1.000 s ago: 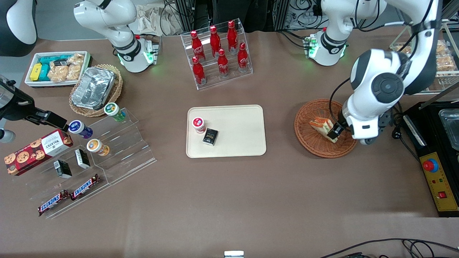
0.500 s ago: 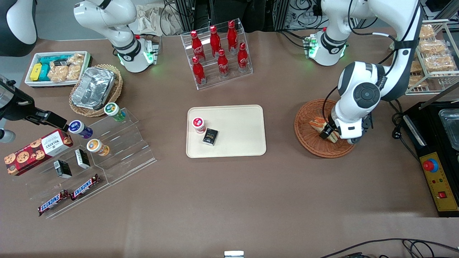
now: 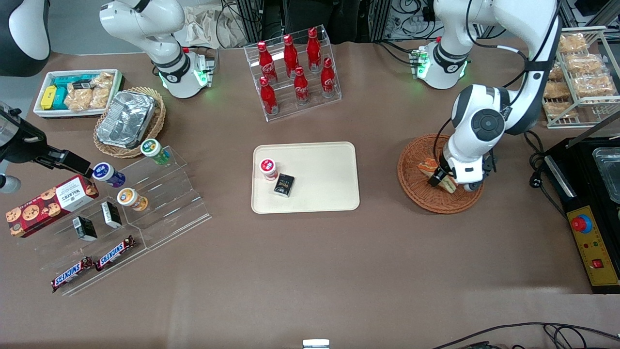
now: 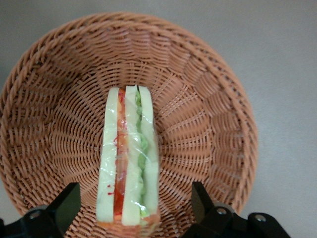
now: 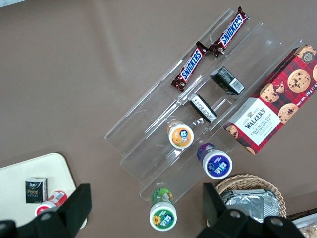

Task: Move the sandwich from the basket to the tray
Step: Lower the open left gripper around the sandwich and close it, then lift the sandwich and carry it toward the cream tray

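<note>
The sandwich point(image 4: 129, 168), a plastic-wrapped wedge of white bread with red and green filling, stands on edge in the reddish-brown wicker basket point(image 4: 208, 124). My left gripper point(image 4: 133, 201) hangs low over it, open. One black finger point(image 4: 67, 203) stands off each bread face with a gap between. In the front view the gripper point(image 3: 441, 180) covers part of the sandwich point(image 3: 427, 168) inside the basket point(image 3: 415, 193). The cream tray point(image 3: 329, 165) lies at mid-table, beside the basket toward the parked arm's end.
A red-lidded jar point(image 3: 268, 168) and a small black box point(image 3: 284, 184) sit on the tray. A clear rack of red bottles point(image 3: 295, 72) stands farther from the front camera. A black control box point(image 3: 591, 242) and a wire snack rack point(image 3: 581, 82) flank the basket.
The arm has folded in and the gripper has shifted a little toward the tray and dropped down over the sandwich. The sandwich and basket have not moved.
</note>
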